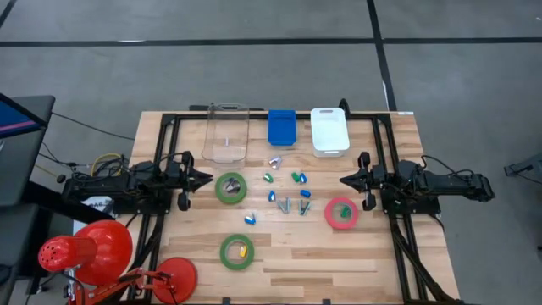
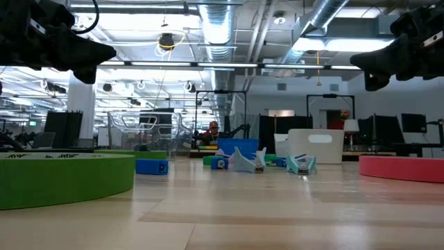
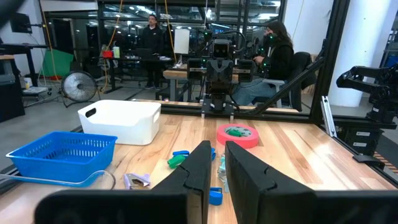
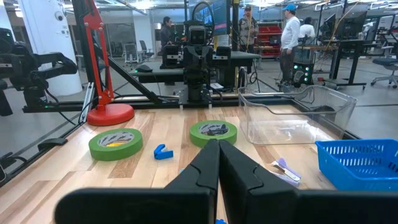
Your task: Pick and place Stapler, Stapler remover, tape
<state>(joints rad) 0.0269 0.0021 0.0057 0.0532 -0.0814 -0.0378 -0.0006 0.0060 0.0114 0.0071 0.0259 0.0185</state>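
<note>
Nearest the camera in the high view lay 1 green tape roll [image 1: 237,252] flat on the bench [image 1: 339,263], a small yellow and blue item sitting inside its ring. Farther up, a second green tape roll [image 1: 230,187] lay just in front of the left claw [image 1: 206,179], which hovered above the wood with its fingers almost together, only a thin slit between them, gripping nothing and touching nothing. Opposite it, the right claw [image 1: 345,180] hung at the same depth, shut tight and empty. Near it and a little nearer the camera sat the red-pink tape roll [image 1: 341,213], with a green item in its hole. All 3 rolls were flat, wide rings, well apart from each other. Between the claws lay a loose scatter of small blue, green and silver pieces [image 1: 286,191]; which were staplers and which removers I could not tell. At the far edge stood 3 bins in a row: a clear bin [image 1: 226,132], a blue basket [image 1: 282,128] and a white bin [image 1: 329,130].
</note>
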